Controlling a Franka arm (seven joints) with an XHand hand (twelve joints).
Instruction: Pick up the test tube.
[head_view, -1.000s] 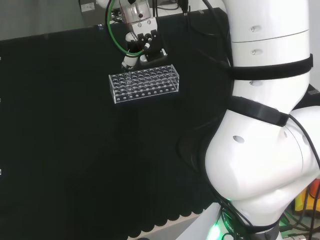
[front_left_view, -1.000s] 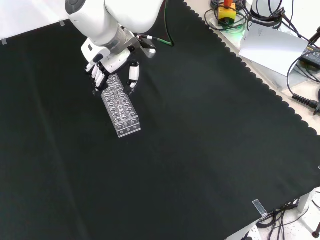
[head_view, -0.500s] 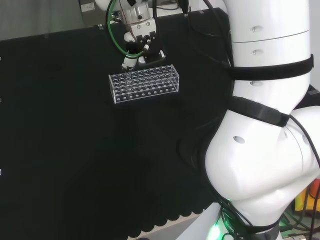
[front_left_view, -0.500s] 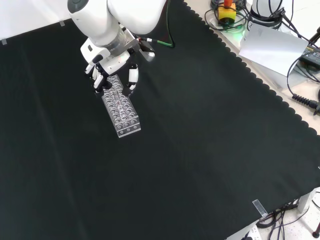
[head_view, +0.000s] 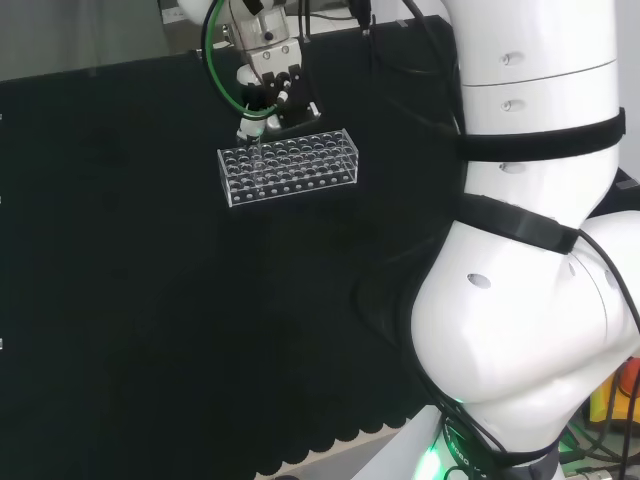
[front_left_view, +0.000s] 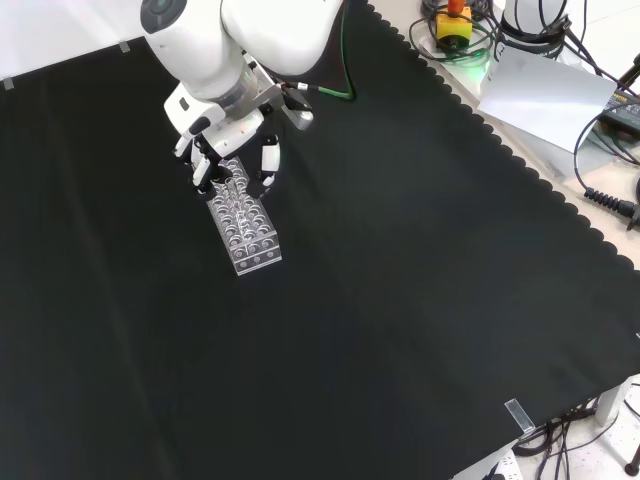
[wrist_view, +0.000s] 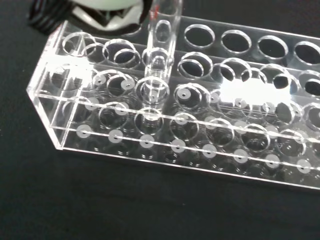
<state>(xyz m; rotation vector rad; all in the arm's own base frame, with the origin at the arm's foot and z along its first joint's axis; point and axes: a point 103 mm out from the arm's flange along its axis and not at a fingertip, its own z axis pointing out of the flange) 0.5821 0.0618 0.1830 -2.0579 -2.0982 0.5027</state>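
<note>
Test tube (wrist_view: 159, 65): clear, upright, lower end seated in a hole of the rack, upper end rising to the robot hand.
Rack (head_view: 288, 166): clear plastic, many holes, on the black bench (front_left_view: 400, 280), just left of centre in the head view.
Robot hand (head_view: 268, 88): above the rack's far side, fingers curled, near the tube's top.

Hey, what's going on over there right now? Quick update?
Hand above one end of the clear rack, fingers curled near the test tube. Tube upright, lower end in a rack hole. Nothing in the way.
</note>
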